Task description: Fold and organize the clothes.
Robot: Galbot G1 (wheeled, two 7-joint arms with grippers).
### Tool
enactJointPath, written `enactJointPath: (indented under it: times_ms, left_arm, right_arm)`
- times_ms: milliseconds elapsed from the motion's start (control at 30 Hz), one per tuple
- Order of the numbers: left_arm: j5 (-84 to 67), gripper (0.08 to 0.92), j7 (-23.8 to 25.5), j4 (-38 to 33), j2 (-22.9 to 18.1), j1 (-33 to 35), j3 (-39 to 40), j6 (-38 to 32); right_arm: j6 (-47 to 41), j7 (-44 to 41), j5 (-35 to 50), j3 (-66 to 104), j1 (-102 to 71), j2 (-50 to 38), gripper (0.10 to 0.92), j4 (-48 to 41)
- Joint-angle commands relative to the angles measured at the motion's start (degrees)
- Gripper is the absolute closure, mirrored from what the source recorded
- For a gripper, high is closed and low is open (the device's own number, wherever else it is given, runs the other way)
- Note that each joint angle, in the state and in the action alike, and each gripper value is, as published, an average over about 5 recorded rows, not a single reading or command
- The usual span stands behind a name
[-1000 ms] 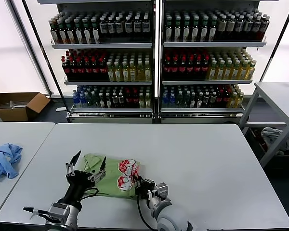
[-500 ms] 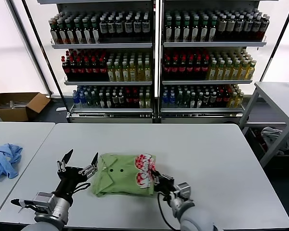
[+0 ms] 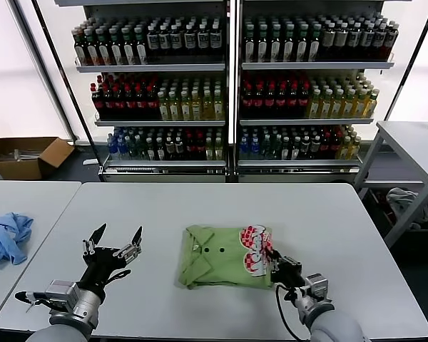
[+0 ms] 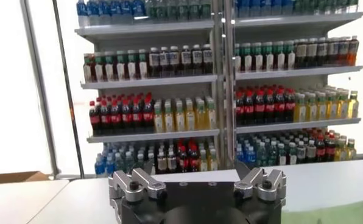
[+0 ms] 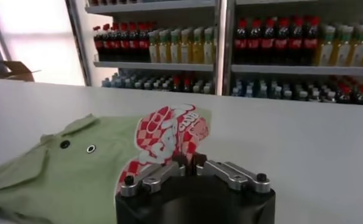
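The light green polo shirt (image 3: 225, 256) lies folded in the middle of the white table (image 3: 221, 206), its collar and dark buttons toward the left and its red-and-white checkered logo (image 3: 253, 258) at the right edge. It also shows in the right wrist view (image 5: 78, 170). My right gripper (image 3: 273, 261) is shut on the shirt's right edge at the logo, low on the table. My left gripper (image 3: 114, 242) is open and empty, held above the table well left of the shirt. The left wrist view shows mostly the shelves beyond it.
A light blue garment (image 3: 6, 237) lies on a separate table at the far left. Shelves of bottles (image 3: 228, 85) stand behind the table. A cardboard box (image 3: 25, 155) sits on the floor at the back left. Another table (image 3: 414, 142) is at the right.
My right gripper has dragged the folded shirt to the right across the table. My left gripper has barely moved and is still open.
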Motion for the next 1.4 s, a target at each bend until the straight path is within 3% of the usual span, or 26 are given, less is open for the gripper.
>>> enactJointPath:
  times_ms: [33, 333, 700, 867, 1033, 1400]
  left_arm:
    - [-0.61, 0.177, -0.08, 0.07, 0.35, -0.20, -0.19, -0.03]
    - [0.16, 0.177, 1.10, -1.13, 1.14, 0.88, 0.64, -1.08]
    - [1.08, 0.177, 0.76, 4.33, 4.75, 6.79, 0.51, -14.82]
    - [2.47, 0.177, -1.01, 6.01, 5.65, 10.73, 1.04, -21.51]
    - [2.77, 0.177, -1.83, 6.76, 5.62, 12.75, 1.32, -24.35]
    - [3.54, 0.177, -1.85, 7.12, 4.83, 15.50, 0.99, -26.62]
  right_arm:
    - [-3.15, -0.53, -4.18, 6.58, -2.57, -2.07, 0.788, 2.11]
    - [1.22, 0.36, -10.96, 15.51, -11.56, -0.95, 0.528, 9.41]
    - [28.11, 9.28, -17.97, 35.62, -43.73, 2.81, 0.228, 16.19]
    - [39.48, 10.46, -20.37, 36.29, -51.23, 5.19, 0.204, 15.91]
    - [45.97, 9.47, -15.09, 33.39, -51.62, 5.64, 0.203, 12.66]
    - [43.74, 6.34, -8.67, 34.39, -48.38, 4.72, 0.203, 12.67]
